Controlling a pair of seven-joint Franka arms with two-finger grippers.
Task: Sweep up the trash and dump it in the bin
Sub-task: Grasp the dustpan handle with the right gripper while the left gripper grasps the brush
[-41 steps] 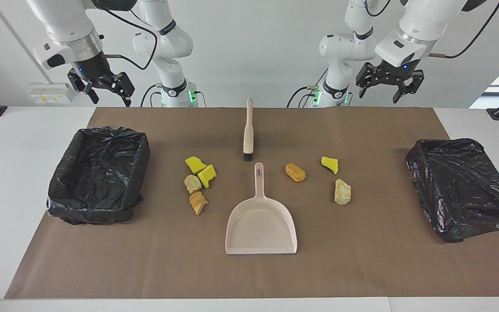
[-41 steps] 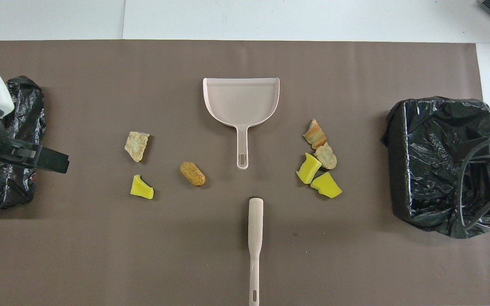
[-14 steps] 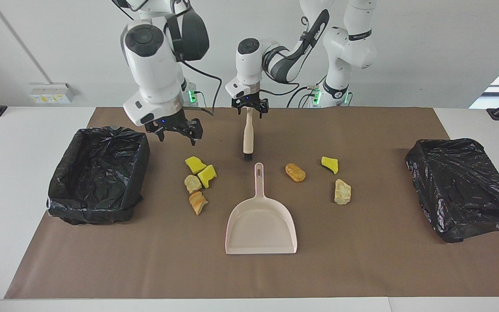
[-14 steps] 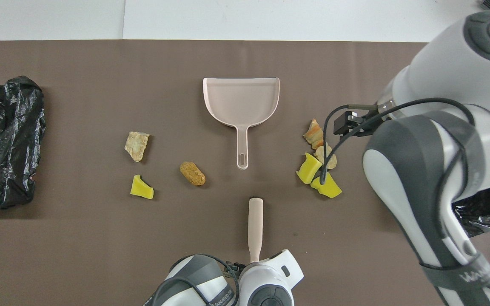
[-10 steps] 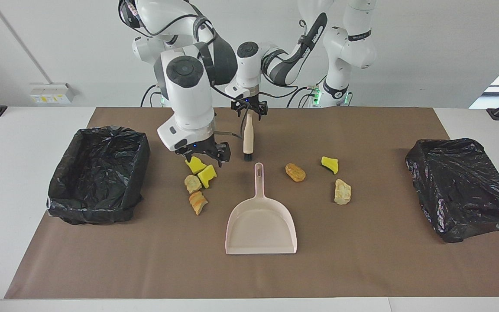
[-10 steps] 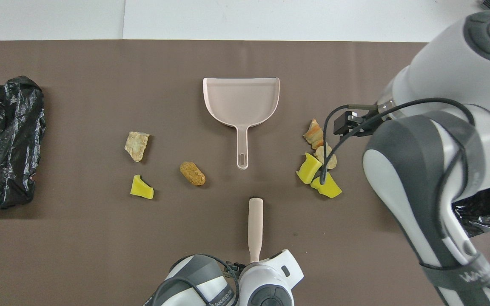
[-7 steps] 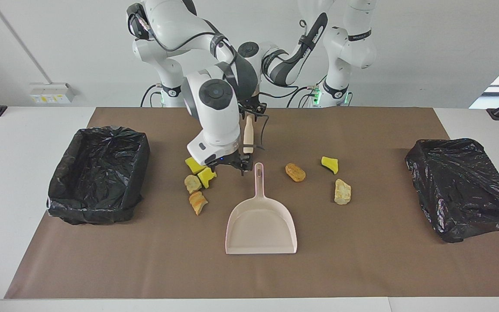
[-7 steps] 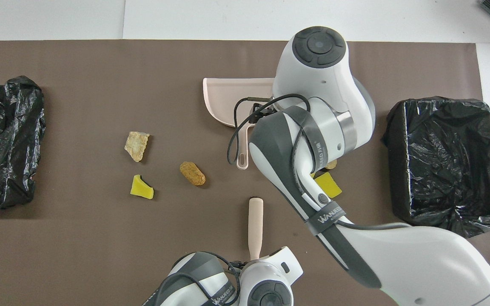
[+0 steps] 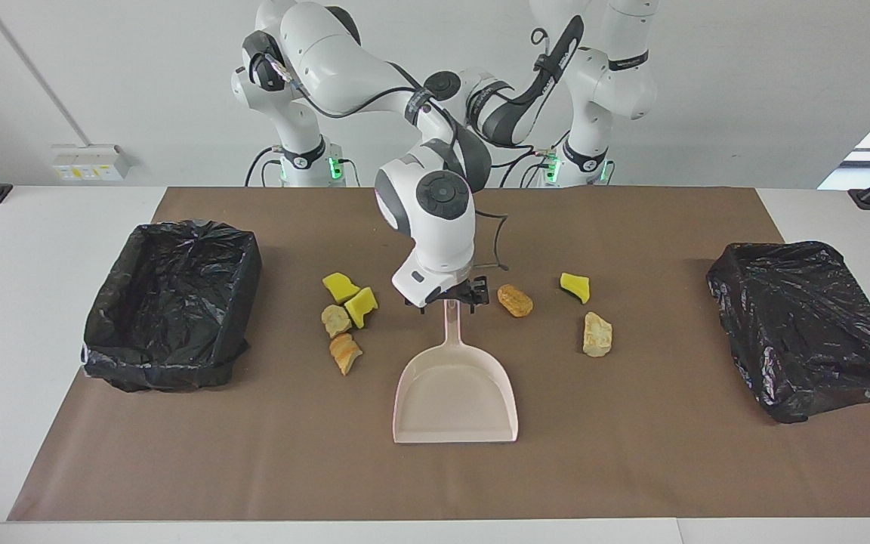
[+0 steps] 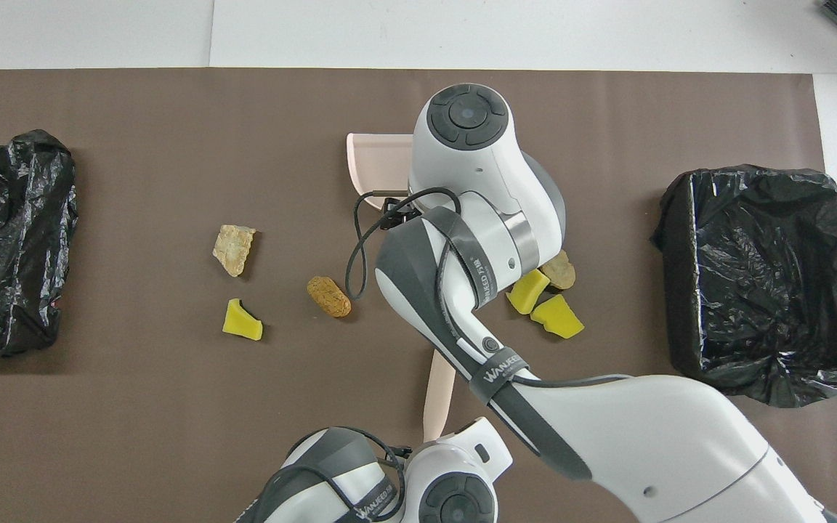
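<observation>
Jaws of the left gripper point(image 10: 429, 434) are closed on the brush point(image 10: 437, 396) handle; the right gripper point(image 9: 450, 296), jaws spread, is above the dustpan point(image 9: 455, 393) handle. Next it should probably close before any sweeping.

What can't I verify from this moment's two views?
- Left gripper: facing view, behind the right arm's wrist; overhead, under its own wrist.
- Brush bristles: covered by the right arm in both views.
- Dustpan handle: overhead, under the right arm.
- Bin at the left arm's end: overhead, cut by the edge.

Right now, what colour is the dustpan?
Pale pink. The dustpan shows best in the facing view, lying open on the brown mat.
</observation>
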